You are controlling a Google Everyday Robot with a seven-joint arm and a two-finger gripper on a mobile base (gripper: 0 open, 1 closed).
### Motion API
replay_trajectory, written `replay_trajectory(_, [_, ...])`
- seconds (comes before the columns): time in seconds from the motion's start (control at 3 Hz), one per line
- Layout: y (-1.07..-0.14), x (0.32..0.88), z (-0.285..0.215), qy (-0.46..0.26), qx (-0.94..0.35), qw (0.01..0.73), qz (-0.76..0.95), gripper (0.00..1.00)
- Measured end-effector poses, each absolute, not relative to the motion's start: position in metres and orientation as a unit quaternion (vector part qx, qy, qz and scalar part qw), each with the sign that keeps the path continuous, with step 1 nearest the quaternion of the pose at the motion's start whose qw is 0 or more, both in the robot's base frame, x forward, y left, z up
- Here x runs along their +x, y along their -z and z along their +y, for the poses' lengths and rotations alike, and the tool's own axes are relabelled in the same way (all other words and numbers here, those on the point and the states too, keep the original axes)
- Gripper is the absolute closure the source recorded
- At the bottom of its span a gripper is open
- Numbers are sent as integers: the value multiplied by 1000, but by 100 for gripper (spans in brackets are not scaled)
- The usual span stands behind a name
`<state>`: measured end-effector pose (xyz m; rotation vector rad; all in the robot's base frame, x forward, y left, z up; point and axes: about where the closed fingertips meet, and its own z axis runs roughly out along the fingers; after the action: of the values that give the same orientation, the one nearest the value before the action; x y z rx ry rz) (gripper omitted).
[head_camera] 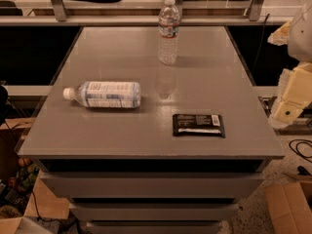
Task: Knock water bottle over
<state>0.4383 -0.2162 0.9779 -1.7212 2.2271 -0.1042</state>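
The water bottle is slim, clear and ribbed, with a white cap and a narrow band with red on it. It stands upright near the far edge of the grey table, a little right of centre. My gripper shows as pale cream parts at the right edge of the view. It is beside the table's right side, well right of the bottle and nearer to me, and touches nothing on the table.
A fatter bottle with a large white-and-blue label lies on its side at the left, cap pointing left. A black snack packet lies flat near the front right. Cardboard boxes stand on the floor.
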Motion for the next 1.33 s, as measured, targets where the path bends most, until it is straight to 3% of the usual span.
replay_trajectory(0.67, [-982, 447, -215, 38, -596, 182, 781, 0])
replay_trajectory(1.33, [-984, 509, -198, 11, -597, 252, 762, 0])
